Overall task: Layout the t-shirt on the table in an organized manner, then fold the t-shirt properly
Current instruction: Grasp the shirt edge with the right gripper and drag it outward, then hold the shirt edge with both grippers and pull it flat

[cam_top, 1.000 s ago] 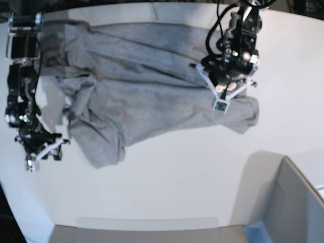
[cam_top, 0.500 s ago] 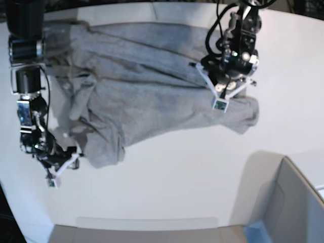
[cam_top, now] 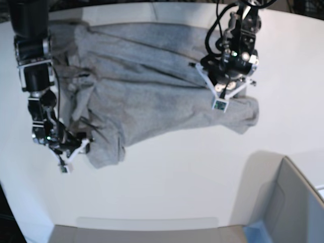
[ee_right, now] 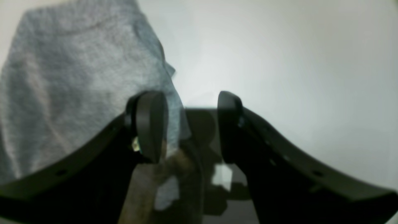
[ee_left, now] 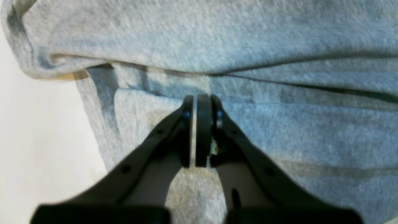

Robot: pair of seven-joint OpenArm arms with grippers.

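The light grey t-shirt (cam_top: 152, 96) lies rumpled and partly bunched on the white table (cam_top: 192, 172). My left gripper (cam_top: 225, 87) hovers above the shirt's right part. In the left wrist view its pads (ee_left: 203, 124) are pressed together above a fold of the t-shirt (ee_left: 279, 46), with only a thin pale sliver between them. My right gripper (cam_top: 76, 148) is at the shirt's lower left corner. It is open (ee_right: 189, 124) just above the table (ee_right: 279, 62), with the corner of the t-shirt (ee_right: 62, 77) beside and behind one finger (ee_right: 149, 124).
A grey box-like bin (cam_top: 298, 202) stands at the lower right, with a blue piece (cam_top: 255, 233) at its foot. A grey strip (cam_top: 136, 230) runs along the table's front edge. Bare table (ee_left: 31, 124) shows right of the left gripper.
My right arm has swung rightward from the bare table to the shirt's lower left corner, jaws still open. The left gripper and the shirt's right part have not moved.
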